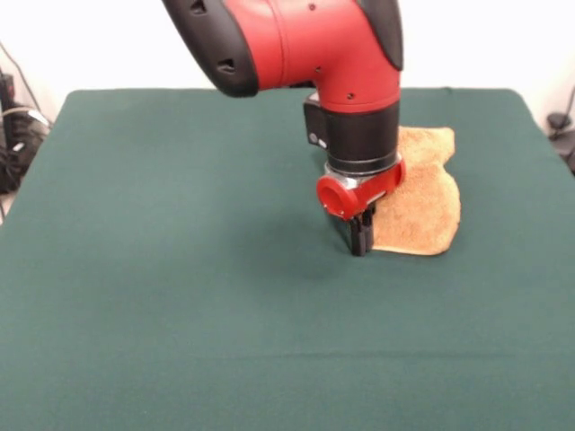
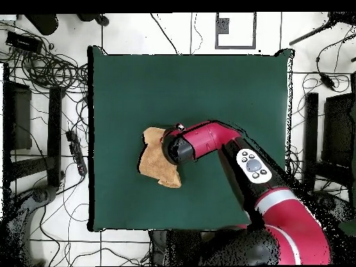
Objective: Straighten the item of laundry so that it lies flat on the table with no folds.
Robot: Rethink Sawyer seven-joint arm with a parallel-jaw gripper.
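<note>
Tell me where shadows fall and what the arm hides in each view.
Front view: even light; a faint soft shadow on the table lies beside the gripper, and the arm covers the towel's near-left part. Overhead view: the arm's end sits over the towel's edge, hiding the gripper.

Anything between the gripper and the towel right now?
Nothing: in the front view the gripper stands at the towel's edge, with only bare table around.
</note>
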